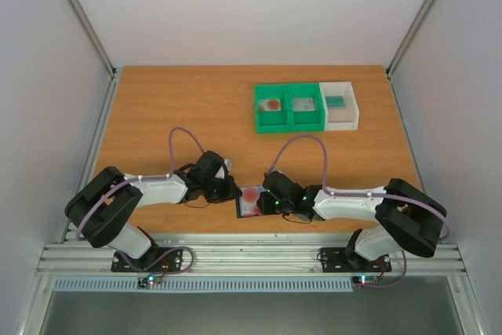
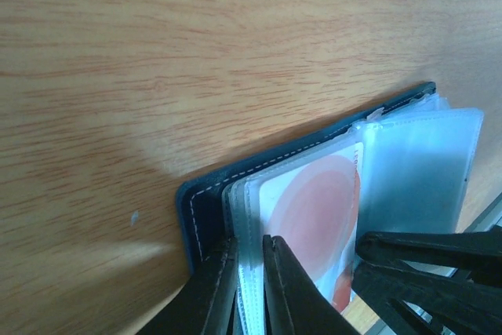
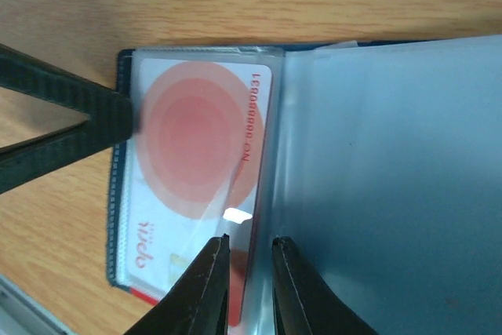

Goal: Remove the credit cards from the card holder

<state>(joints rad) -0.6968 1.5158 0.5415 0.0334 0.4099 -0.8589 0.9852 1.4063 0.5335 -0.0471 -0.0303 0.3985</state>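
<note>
The dark navy card holder (image 1: 249,201) lies open near the table's front edge, between both grippers. A red and white credit card (image 3: 192,162) sits in its clear sleeve, its lower end poking past the holder's edge. It also shows in the left wrist view (image 2: 314,217). My left gripper (image 2: 249,253) is shut on the holder's stacked clear sleeves beside the navy cover (image 2: 205,205). My right gripper (image 3: 249,245) is partly open over the card's right edge, next to the pale grey-blue sleeve page (image 3: 384,186). In the top view the left gripper (image 1: 232,191) and the right gripper (image 1: 265,203) flank the holder.
Two green bins (image 1: 260,109) (image 1: 321,112) and a white bin (image 1: 354,107) stand side by side at the back right, each holding a card. Metal rails run along the table's front edge (image 1: 251,255). Frame posts rise at the sides.
</note>
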